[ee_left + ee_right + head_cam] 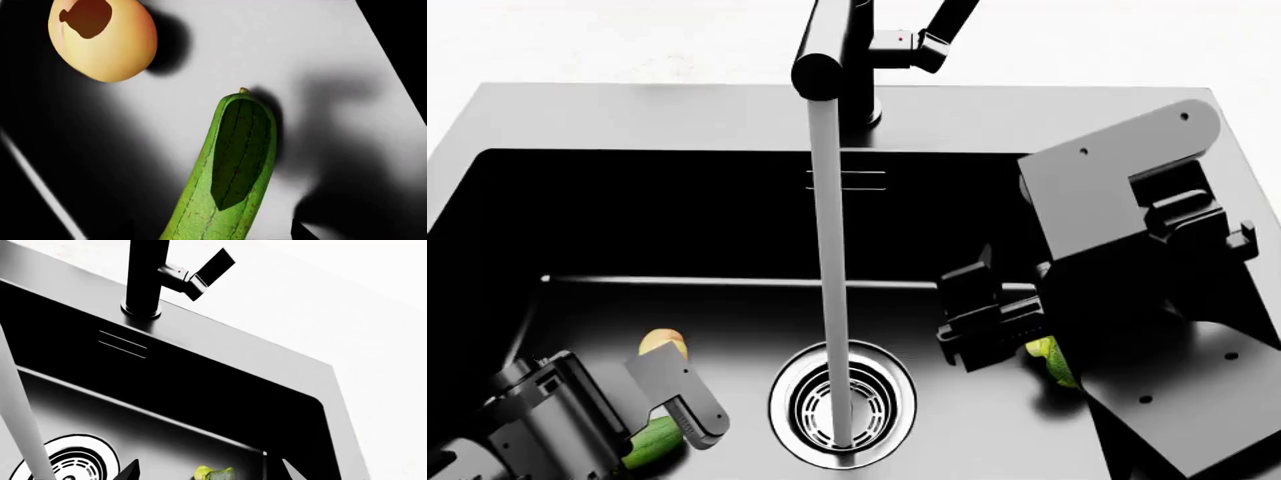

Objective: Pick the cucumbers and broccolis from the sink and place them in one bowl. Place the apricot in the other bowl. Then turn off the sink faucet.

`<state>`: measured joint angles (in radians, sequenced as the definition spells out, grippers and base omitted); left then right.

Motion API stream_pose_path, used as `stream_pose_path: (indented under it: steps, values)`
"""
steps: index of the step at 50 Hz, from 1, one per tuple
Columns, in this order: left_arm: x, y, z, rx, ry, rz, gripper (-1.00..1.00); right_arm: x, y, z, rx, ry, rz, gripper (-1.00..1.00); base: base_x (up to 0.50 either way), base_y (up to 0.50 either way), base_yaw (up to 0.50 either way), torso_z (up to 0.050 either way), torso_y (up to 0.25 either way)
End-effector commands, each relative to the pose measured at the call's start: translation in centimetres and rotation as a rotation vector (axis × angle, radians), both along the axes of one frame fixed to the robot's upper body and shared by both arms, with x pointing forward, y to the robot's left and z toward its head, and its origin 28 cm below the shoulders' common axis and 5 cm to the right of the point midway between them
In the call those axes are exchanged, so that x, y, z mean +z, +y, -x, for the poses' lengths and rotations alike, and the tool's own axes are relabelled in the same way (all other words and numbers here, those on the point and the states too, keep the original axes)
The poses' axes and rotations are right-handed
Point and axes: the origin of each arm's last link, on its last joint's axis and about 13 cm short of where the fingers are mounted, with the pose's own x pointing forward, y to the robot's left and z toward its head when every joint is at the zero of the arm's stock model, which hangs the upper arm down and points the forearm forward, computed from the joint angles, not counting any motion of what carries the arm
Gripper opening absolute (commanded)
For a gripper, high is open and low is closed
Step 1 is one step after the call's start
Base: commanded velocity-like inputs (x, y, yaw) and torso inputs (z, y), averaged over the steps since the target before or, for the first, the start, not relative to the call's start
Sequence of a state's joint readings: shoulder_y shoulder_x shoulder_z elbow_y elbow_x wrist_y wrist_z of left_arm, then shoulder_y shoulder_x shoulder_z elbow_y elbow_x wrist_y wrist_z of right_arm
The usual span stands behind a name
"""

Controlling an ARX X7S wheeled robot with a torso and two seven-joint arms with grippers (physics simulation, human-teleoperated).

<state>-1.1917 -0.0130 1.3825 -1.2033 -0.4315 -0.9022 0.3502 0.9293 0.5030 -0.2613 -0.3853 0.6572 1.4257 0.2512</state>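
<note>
Currently, I read only the left arm as lowered into the sink (pixel 587 120), the right as held high above it, and I place everything relative to its drain (pixel 842 402). Water falls from the sink faucet (pixel 834 50) in a straight column onto the drain; the faucet stands on the rim behind it, its side lever angled up. My left claw (pixel 681 395) sits left of the drain, low over the basin floor. The apricot (pixel 662 343) lies just behind this claw, and a cucumber (pixel 651 441) lies partly under it. On the left wrist view the cucumber (pixel 227 170) and the apricot (pixel 101 39) lie apart on the floor, neither gripped; I cannot tell how far this claw is spread. My right claw (pixel 994 320) sits right of the drain. A yellow-green piece, apparently a broccoli (pixel 1050 360), shows just beyond it, mostly hidden by the arm. On the right wrist view it lies between the fingertips (pixel 130 471), which stand apart, not touching it.
</note>
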Motion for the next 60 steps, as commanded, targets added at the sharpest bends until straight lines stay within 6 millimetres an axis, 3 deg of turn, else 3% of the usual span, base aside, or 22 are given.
stream_pose_path:
  steps: [1,7,8,13,14,17,19,20,23,26,33,42,43,53,60]
  values:
    - [-2.2,1.3,1.2,0.035,0.066,-0.073,1.0,0.0,0.0,-0.1,0.011,-0.012,-0.04,1.0,0.0,0.0,0.0,0.0,0.0]
    - [-1.6,1.6,0.8,0.03,-0.002,-0.151,1.0,-0.2,-0.2,0.2,0.004,-0.011,-0.044,1.0,0.0,0.0,0.0,0.0,-0.007]
    - [-1.3,1.5,0.5,0.016,-0.024,-0.134,-1.0,-0.3,-0.3,0.2,0.003,-0.011,-0.045,1.0,0.0,0.0,0.0,0.0,0.0]
    - [-0.1,1.3,-0.5,-0.01,-0.13,-0.128,-1.0,-0.4,-0.3,0.2,0.003,-0.012,-0.05,1.0,0.0,0.0,0.0,0.0,0.0]
    - [0.2,1.0,-0.9,-0.029,-0.152,-0.061,-1.0,-0.4,-0.2,0.2,0.005,-0.012,-0.051,1.0,0.0,0.0,0.0,0.0,0.0]
    - [2.1,0.5,-2.0,-0.087,-0.248,-0.016,-1.0,-0.2,-0.1,0.3,0.009,-0.015,-0.05,1.0,0.0,0.0,0.0,0.0,0.0]
    - [3.1,4.8,-0.3,0.099,-0.262,-0.101,-1.0,0.0,0.1,0.4,0.013,-0.02,-0.048,1.0,0.0,0.0,0.0,0.0,0.0]
    - [3.8,5.4,0.4,0.111,-0.287,-0.149,-1.0,0.0,0.1,0.4,0.014,-0.02,-0.047,1.0,0.0,0.0,0.0,0.0,0.0]
    - [6.5,2.9,2.4,-0.022,-0.41,-0.068,-1.0,0.1,0.2,0.4,0.015,-0.022,-0.044,1.0,0.0,0.0,0.0,0.0,0.0]
    - [9.6,0.2,6.0,-0.194,-0.561,0.025,-1.0,0.1,0.3,0.4,0.017,-0.022,-0.042,1.0,0.0,0.0,0.0,0.0,0.0]
    - [13.3,0.5,10.1,-0.173,-0.702,0.209,-1.0,-0.3,-0.3,0.4,0.006,0.009,-0.028,1.0,0.0,0.0,0.0,0.0,0.0]
    - [15.3,1.3,12.0,-0.132,-0.793,0.327,-1.0,-0.8,-0.6,-1.8,-0.015,0.198,0.15,1.0,0.0,0.0,0.0,0.0,0.0]
    - [15.6,1.2,12.4,-0.142,-0.777,0.404,-1.0,-0.8,-0.5,-2.2,-0.021,0.214,0.172,1.0,0.0,0.0,0.0,0.0,0.0]
    - [16.8,1.2,13.1,-0.138,-0.828,0.408,-1.0,-1.7,0.1,-5.7,-0.039,0.315,0.292,1.0,0.0,0.0,0.0,0.0,0.0]
    - [17.1,1.1,13.2,-0.144,-0.833,0.439,-1.0,0.0,0.7,-7.9,-0.061,0.301,0.381,1.0,0.0,0.0,0.0,0.0,0.0]
